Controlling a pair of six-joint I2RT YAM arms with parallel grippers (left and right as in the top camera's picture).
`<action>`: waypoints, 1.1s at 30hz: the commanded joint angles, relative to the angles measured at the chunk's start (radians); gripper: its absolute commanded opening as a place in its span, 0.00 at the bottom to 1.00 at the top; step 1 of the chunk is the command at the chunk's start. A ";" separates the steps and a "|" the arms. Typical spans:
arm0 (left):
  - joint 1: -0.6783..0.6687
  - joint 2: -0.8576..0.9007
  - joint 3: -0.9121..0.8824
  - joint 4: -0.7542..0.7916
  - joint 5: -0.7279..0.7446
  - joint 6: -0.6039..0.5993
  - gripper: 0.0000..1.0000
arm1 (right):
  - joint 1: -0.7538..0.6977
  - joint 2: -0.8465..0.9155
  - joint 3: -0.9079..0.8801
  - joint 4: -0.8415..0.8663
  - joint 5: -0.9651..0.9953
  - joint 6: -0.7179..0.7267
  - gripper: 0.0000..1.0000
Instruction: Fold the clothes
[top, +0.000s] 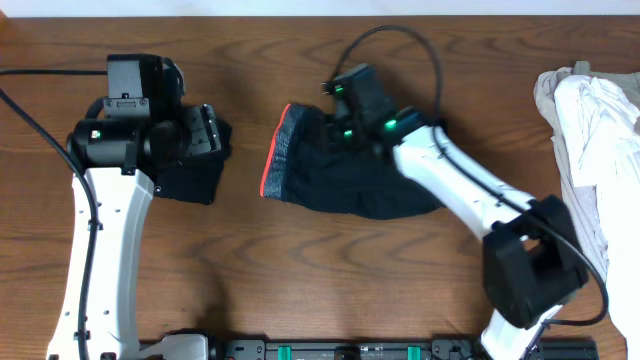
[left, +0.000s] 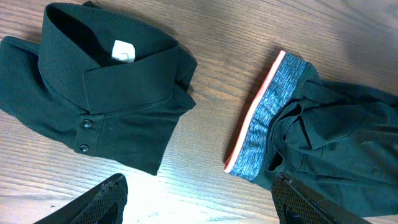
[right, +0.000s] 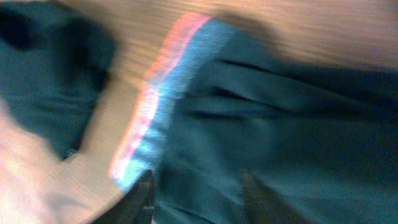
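From overhead, the left arm (top: 95, 250) runs up the left side of the frame from the bottom edge and bends right at its wrist. The left claw (top: 210, 130) hangs over the black collared shirt (top: 190, 175), which lies folded on the wooden tabletop (top: 300, 280) in the upper left. The right arm (top: 470, 190) rises from the lower right and slants up and left across the middle. The right claw (top: 335, 130) is low over the trousers (top: 350, 185), which are bunched at the centre. Their orange-red and grey waistband (top: 275, 150) faces left, apart from the shirt. A heap of pale garments (top: 595, 140) sits at the right edge.

In the left wrist view, the left claw (left: 199, 205) is spread wide, with its two dark fingers (left: 106, 199) in the bottom corners and only bare wood between them. The shirt (left: 106, 87) fills the upper left, collar up, a white label inside it and two buttons showing. The trousers (left: 336, 143) fill the right, with the waistband (left: 264, 118) running on a slant beside them.

The right wrist view is badly blurred. The right claw (right: 196, 193) points down at the trousers (right: 280, 124), and its fingers (right: 142, 196) stand somewhat apart at the bottom edge with dark cloth under the gap. Whether cloth touches them cannot be told. The waistband (right: 155, 106) crosses the left half of the frame.
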 joint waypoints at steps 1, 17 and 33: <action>0.002 0.004 0.020 0.000 0.003 0.010 0.76 | -0.109 -0.029 0.003 -0.084 0.063 0.007 0.14; 0.002 0.004 0.020 0.008 0.002 0.029 0.77 | -0.024 0.192 -0.005 0.010 -0.021 -0.069 0.43; 0.002 0.006 -0.003 0.008 0.003 0.028 0.77 | 0.026 0.185 0.006 0.498 -0.463 -0.018 0.49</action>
